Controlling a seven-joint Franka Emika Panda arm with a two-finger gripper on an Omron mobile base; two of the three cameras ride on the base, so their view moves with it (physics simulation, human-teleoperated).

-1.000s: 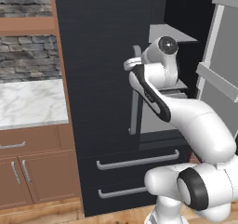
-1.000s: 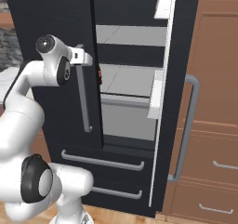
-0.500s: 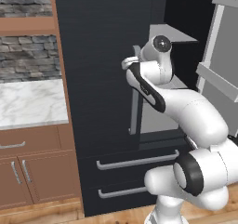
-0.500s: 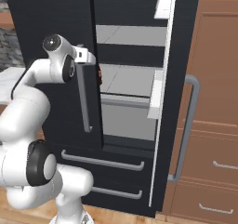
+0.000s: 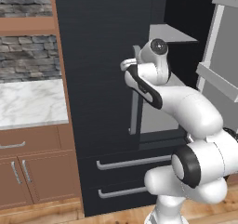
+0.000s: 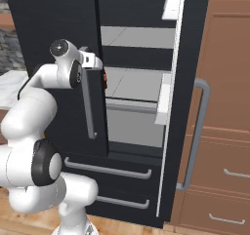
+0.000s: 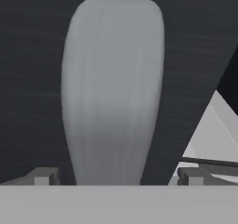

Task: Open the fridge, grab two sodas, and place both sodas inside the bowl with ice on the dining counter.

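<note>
The black fridge [image 5: 97, 56] stands with its right door [image 6: 188, 44] swung open and its left door [image 6: 53, 14] closed. Grey-white shelves [image 6: 136, 85] show inside. My gripper [image 6: 95, 61] [image 5: 131, 63] is at the top of the left door's long grey handle [image 6: 88, 107] [image 5: 135, 107]. In the hand view that handle [image 7: 114, 88] rises between my gripper [image 7: 119, 176], whose fingertips [image 7: 44, 175] stand clear on either side, so it is open. A dark soda with a red label [image 6: 104, 79] peeks out from behind the left door's edge.
Two bottom drawers [image 6: 110, 169] with grey bar handles lie below the doors. The open right door carries bins [image 5: 218, 76] and a long handle [image 6: 196, 131]. Marble-topped brown cabinets [image 5: 28, 104] stand to the left and brown wooden cabinets [image 6: 227, 131] to the right.
The arm's upper joints have swung a little toward the left door, and the hand has edged closer to the top of its handle. The fridge doors have not moved.
</note>
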